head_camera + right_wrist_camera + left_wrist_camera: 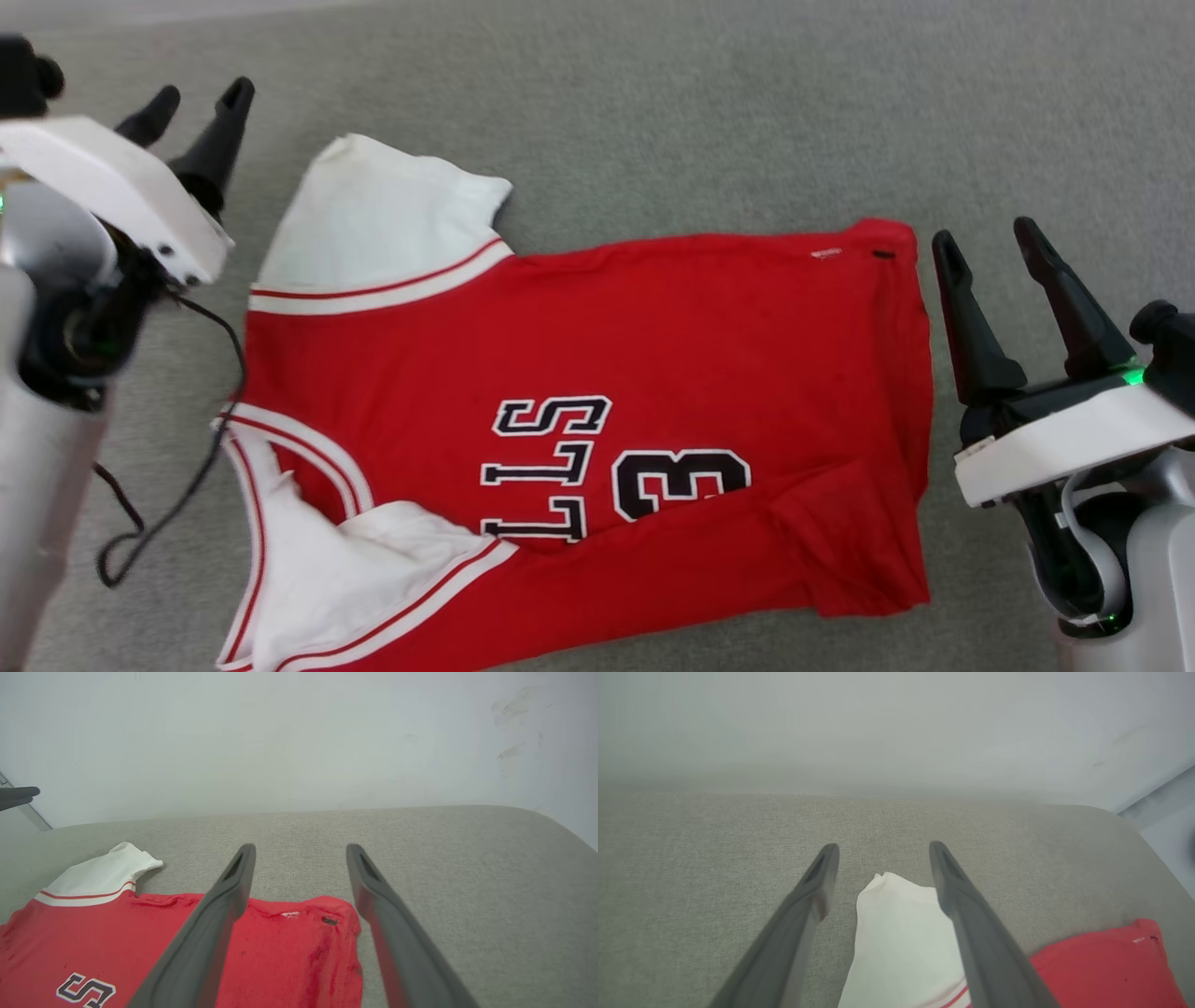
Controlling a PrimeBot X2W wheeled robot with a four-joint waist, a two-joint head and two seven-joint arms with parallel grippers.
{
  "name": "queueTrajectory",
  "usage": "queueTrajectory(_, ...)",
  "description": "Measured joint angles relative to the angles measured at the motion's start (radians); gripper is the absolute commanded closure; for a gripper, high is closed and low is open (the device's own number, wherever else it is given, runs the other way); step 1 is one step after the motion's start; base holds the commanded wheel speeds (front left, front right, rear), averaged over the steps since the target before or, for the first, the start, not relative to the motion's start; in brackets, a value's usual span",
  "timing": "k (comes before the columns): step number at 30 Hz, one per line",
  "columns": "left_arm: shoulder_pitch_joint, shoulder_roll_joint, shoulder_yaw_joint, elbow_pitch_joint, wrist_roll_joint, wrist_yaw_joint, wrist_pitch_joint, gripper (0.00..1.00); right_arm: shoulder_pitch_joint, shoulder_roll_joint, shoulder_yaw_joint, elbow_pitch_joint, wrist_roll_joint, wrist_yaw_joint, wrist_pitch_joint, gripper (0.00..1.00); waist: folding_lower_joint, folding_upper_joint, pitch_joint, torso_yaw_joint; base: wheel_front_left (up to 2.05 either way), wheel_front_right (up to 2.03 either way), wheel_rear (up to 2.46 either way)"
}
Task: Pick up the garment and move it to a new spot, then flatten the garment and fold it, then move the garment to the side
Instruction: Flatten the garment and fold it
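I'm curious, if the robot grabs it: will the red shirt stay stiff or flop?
Probably flop: the red shirt is thin cloth, wrinkled near its hem. Likely light, lying flat on the grey surface. Its white sleeve would probably dangle.

Your garment (709, 327): red body, white sleeves, red-and-white striped trim, black lettering and a "3" outlined in white. Beneath it you see a plain grey-beige woven surface (653, 103). Left gripper (204, 90), right gripper (984, 233): dark grey fingers, white housings.

Grey fabric surface (653, 112), pale wall (280, 742)
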Motion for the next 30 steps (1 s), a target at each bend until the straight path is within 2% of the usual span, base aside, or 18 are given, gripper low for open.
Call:
queueTrajectory(5,-0.137,0.064,-0.030,0.091,-0.044,-0.040,0.219,0.00,-0.027,0.015,0.025,0.005,0.002,0.000,-0.017,0.00,0.0000,0.0000,0.076,-0.053,0.00,0.00,0.00)
queueTrajectory(11,-0.218,0.133,-0.073,0.155,-0.077,-0.052,0.457,0.00,-0.042,0.029,0.043,0.025,0.018,0.000,-0.041,0.00,0.0000,0.0000,0.147,-0.124,0.00,0.00,0.00)
queueTrajectory(19,-0.257,0.179,-0.083,0.195,-0.101,-0.051,0.577,0.00,-0.050,0.042,0.055,0.065,0.047,0.000,-0.070,0.00,-0.0001,0.0000,0.228,-0.194,0.00,0.00,0.00)
queueTrajectory(20,-0.260,0.183,-0.087,0.197,-0.102,-0.051,0.593,0.02,-0.052,0.043,0.055,0.072,0.049,0.000,-0.071,0.00,-0.0002,0.0000,0.234,-0.201,0.00,0.00,0.00)
queueTrajectory(21,-0.263,0.185,-0.088,0.199,-0.106,-0.047,0.611,0.57,-0.054,0.044,0.054,0.078,0.054,0.000,-0.071,0.00,-0.0003,0.0000,0.240,-0.206,0.00,0.00,0.00)
queueTrajectory(22,-0.266,0.186,-0.088,0.201,-0.111,-0.045,0.624,1.00,-0.057,0.044,0.053,0.084,0.059,0.000,-0.071,0.00,-0.0004,0.0000,0.244,-0.209,0.00,0.00,0.00)
queueTrajectory(26,-0.272,0.176,-0.087,0.214,-0.114,-0.033,0.618,1.00,-0.079,0.032,0.052,0.114,0.117,0.000,-0.040,0.00,-0.0004,0.0000,0.248,-0.209,0.00,0.00,0.00)
queueTrajectory(30,-0.272,0.139,-0.096,0.231,-0.103,-0.029,0.572,1.00,-0.120,-0.018,0.055,0.177,0.206,0.000,0.046,0.00,-0.0003,0.0000,0.231,-0.195,0.00,0.00,0.00)
